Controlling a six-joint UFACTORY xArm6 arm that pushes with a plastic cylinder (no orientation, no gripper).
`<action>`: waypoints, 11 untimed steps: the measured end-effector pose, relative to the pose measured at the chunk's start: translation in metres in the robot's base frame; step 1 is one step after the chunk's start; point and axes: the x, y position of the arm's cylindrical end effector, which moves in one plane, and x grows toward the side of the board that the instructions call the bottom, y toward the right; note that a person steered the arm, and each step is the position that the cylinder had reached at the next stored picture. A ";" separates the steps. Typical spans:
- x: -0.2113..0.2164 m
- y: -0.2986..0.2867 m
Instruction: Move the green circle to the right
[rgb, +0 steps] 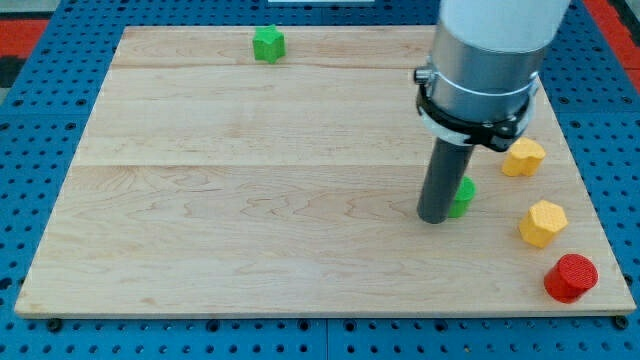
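Note:
The green circle (463, 196) lies at the view's right of the wooden board (250, 200), partly hidden behind my rod. My tip (435, 217) rests on the board, touching the circle's left side. A second green block (268, 44), of angular shape, sits near the view's top edge, far from my tip.
A yellow hexagon block and a yellow heart block sit at the view's right, just right of the green circle. A red round block (571, 277) lies at the bottom right corner. The board's right edge is close behind them. Blue pegboard surrounds the board.

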 end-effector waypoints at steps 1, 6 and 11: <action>0.000 -0.026; -0.001 0.035; -0.005 0.076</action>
